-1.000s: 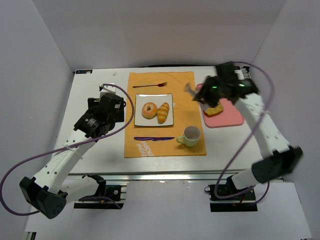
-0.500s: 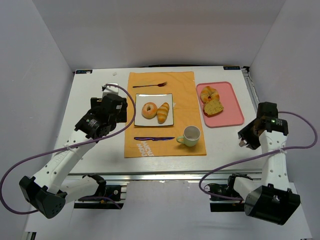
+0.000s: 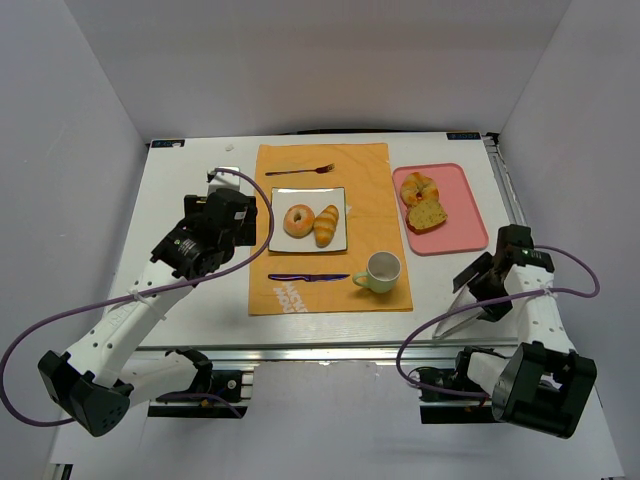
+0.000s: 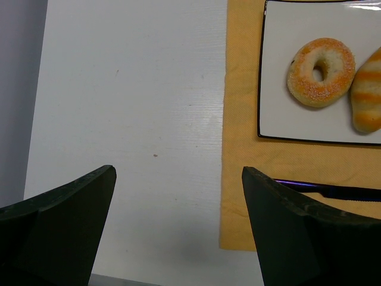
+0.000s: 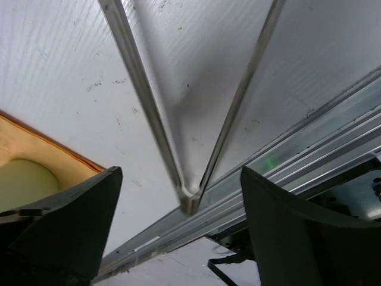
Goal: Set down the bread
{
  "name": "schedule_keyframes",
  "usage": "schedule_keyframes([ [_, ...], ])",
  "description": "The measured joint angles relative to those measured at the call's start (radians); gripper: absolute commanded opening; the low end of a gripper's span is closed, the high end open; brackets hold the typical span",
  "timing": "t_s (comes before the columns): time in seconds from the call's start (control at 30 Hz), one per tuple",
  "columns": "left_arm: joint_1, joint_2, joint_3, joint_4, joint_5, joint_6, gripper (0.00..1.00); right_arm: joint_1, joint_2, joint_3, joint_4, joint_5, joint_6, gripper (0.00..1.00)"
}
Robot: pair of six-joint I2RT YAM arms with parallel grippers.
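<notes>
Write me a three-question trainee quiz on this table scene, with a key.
1. True or false: the plate holds a bagel and a croissant.
2. How many breads lie on the tray?
3. Where does the knife lie? A: on the plate. B: on the mat. C: on the tray.
Key: 1 true; 2 two; 3 B.
</notes>
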Motion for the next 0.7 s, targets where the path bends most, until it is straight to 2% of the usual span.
schedule_keyframes([
  [0.27, 0.000, 0.005, 0.000, 0.000, 0.000, 0.000, 0.98, -0.001, -0.037, 0.047, -0.041, -0.024, -0.031, 0.89],
  [0.33, -0.001, 0.010, 0.000, 0.000, 0.000, 0.000, 0.98, -0.001, -0.067, 0.148, -0.097, -0.026, -0.032, 0.89],
  [0.57, -0.001, 0.034, 0.047, -0.009, 0.000, -0.021, 0.98, -0.001, -0.151, 0.777, -0.224, -0.101, -0.058, 0.89],
  [0.63, -0.001, 0.031, 0.062, 0.002, 0.001, -0.031, 0.98, -0.001, -0.194, 0.837, -0.225, -0.132, -0.058, 0.89],
  [0.7, -0.001, 0.023, 0.066, 0.020, 0.002, -0.039, 0.98, -0.001, -0.270, 0.816, -0.232, -0.158, -0.056, 0.89],
])
